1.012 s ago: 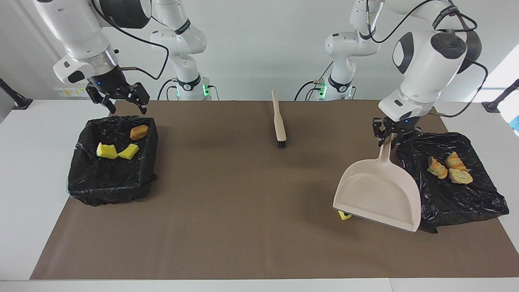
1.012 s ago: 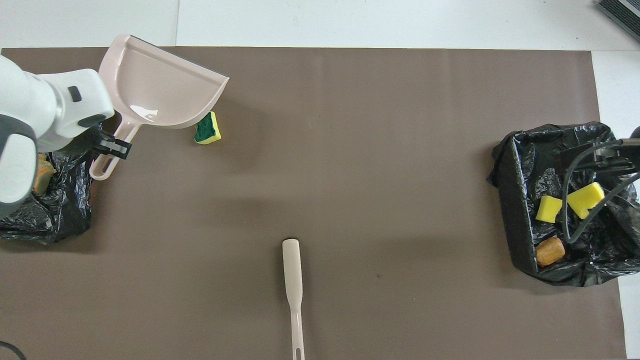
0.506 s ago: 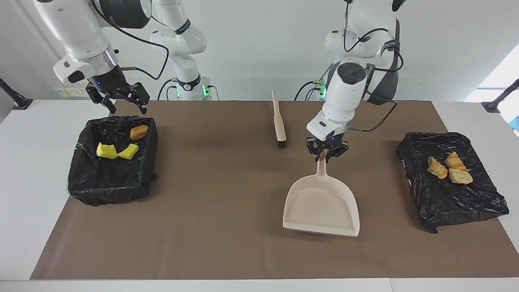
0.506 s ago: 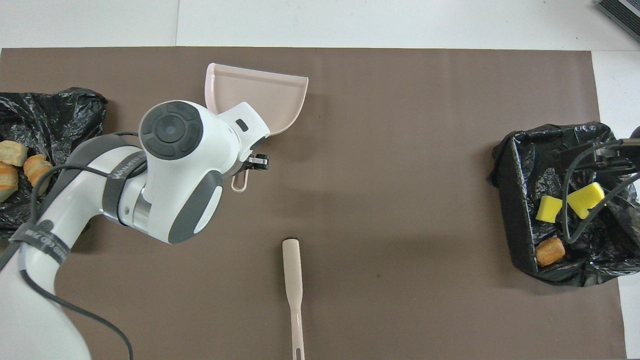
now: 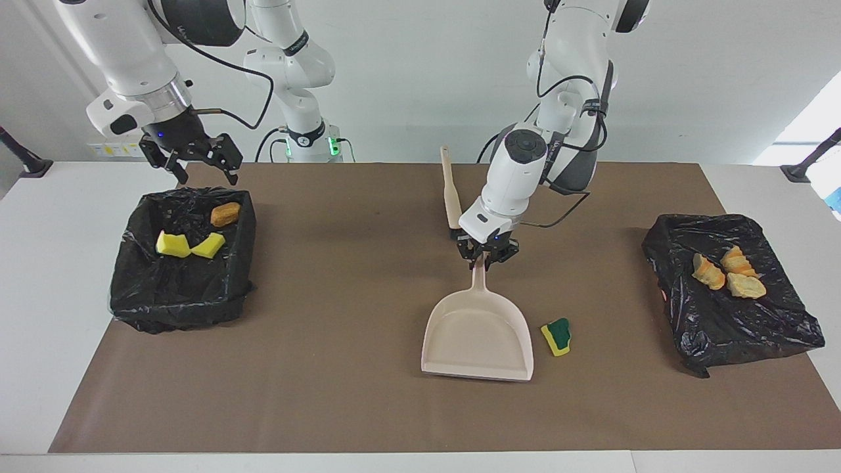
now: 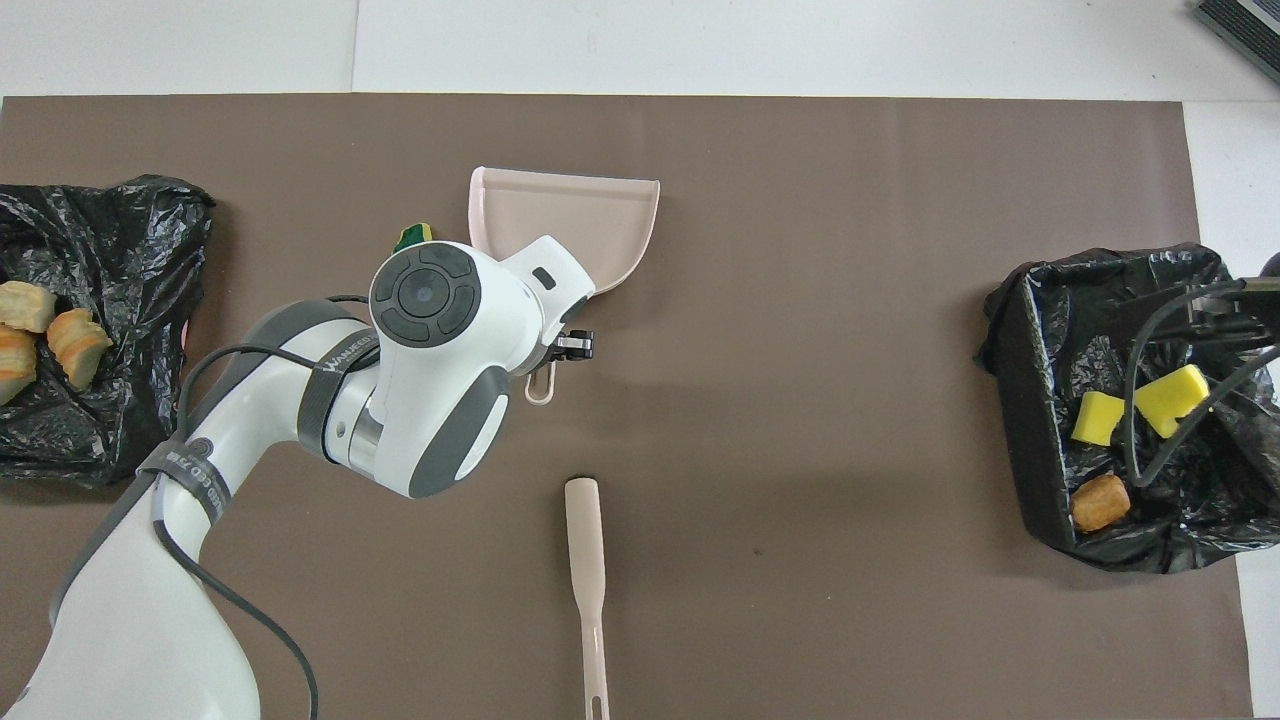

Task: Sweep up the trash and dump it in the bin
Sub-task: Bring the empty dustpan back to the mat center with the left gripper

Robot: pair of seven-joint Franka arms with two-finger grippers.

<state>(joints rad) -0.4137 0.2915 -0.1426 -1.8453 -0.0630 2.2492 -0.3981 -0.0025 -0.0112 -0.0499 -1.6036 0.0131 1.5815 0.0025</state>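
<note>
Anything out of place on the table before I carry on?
One scrap is loose: the green-and-yellow sponge lies on the brown mat beside the dustpan, toward the left arm's end, not in either bag-lined bin. The left tool grips the dustpan's handle. The brush lies unused; the right tool waits over its bin.

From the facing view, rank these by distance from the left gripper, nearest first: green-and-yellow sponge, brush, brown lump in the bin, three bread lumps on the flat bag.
Left gripper grips the dustpan handle.
1. Brush: bristle end just beside the gripper, toward the robots.
2. Green-and-yellow sponge: on the mat beside the dustpan.
3. Bread lumps: at the left arm's end.
4. Brown lump: in the bin, at the right arm's end.
</note>
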